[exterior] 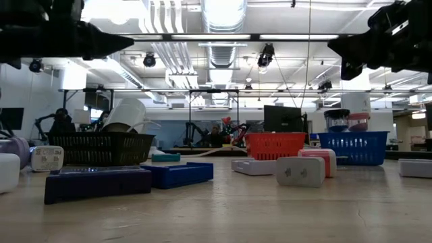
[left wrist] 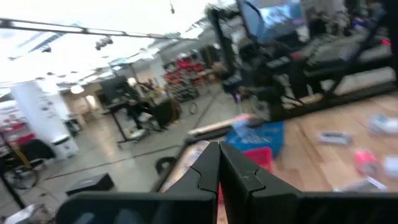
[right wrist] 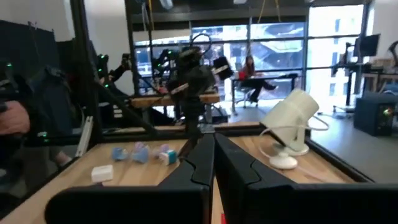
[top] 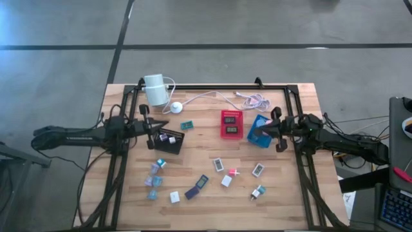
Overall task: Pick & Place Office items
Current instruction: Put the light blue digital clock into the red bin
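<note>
Since both arms sit up off the tabletop (top: 212, 200) facing each other across the middle, this looks to me like a resting pose with nothing picked yet. Largest first: the tabletop has three trays across its middle, black (top: 168, 140), red (top: 231, 124) and blue (top: 259, 130), probably the drop spots, so it makes sense they sit within reach of both arms. The white cylinder (top: 155, 89) with its cable is parked at the far edge, out of the working zone. The left claw (top: 162, 125) hovers beside the black tray, fingers pressed together, empty. The right claw (top: 253, 134) hangs over the blue tray, also squeezed closed on nothing. The office items (top: 196, 187) are mostly scattered loose on the near half, a few already in the black and red trays.
</note>
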